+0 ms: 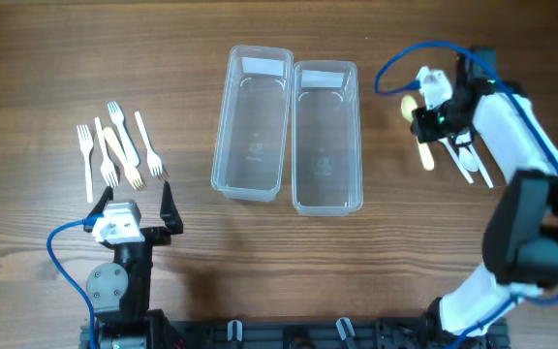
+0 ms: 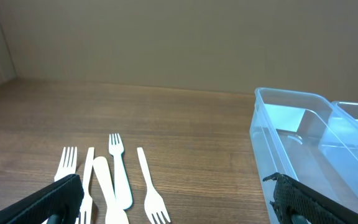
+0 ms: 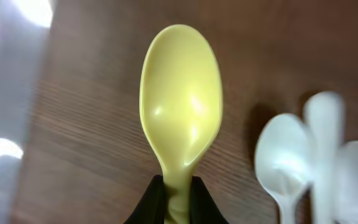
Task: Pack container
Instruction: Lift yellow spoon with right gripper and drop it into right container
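Yellow spoon [image 3: 180, 106], neck pinched in the right gripper [image 3: 174, 198], bowl jutting out ahead of it

At the lower left of the overhead frame, the left end effector [image 1: 134, 199] points up-frame with its jaws spread wide. The right arm reaches from the lower right to the upper right, where the right end effector [image 1: 422, 124] pinches the neck of a yellow spoon [image 3: 180, 99].
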Controlling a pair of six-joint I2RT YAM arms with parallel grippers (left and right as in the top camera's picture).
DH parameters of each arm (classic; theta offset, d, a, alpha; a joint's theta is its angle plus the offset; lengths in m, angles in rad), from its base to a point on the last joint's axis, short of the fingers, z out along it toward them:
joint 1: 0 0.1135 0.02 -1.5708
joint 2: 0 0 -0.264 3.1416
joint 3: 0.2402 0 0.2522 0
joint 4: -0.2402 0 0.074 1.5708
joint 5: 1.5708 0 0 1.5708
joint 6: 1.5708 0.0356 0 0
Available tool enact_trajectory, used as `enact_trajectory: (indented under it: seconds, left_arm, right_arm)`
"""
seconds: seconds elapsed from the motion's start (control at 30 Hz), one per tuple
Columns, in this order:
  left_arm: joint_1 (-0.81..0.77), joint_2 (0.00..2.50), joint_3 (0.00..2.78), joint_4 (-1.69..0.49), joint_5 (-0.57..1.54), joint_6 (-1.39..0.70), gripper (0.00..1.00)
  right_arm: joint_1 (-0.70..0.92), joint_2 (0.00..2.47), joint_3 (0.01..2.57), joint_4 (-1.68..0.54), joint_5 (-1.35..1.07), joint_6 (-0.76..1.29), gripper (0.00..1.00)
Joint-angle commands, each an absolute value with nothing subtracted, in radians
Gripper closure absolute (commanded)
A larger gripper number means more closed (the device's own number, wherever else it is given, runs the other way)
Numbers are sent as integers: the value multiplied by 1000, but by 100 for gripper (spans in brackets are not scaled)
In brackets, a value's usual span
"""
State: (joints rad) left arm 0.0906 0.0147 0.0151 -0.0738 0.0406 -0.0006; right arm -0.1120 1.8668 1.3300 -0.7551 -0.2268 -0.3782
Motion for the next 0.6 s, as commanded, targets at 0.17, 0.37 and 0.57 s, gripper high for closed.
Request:
enact_trajectory:
  seconds: [0.17, 0.37, 0.57]
  left_arm:
    - [85, 9, 6, -71, 56, 19, 0]
    - [85, 9, 6, -71, 56, 19, 0]
    - [85, 9, 6, -71, 56, 19, 0]
  right_arm:
    - [-71, 1559, 1370, -752, -441, -239, 96]
    - [45, 1485, 1370, -739, -502, -107, 96]
    - [169, 1507, 1349, -666, -464, 73, 96]
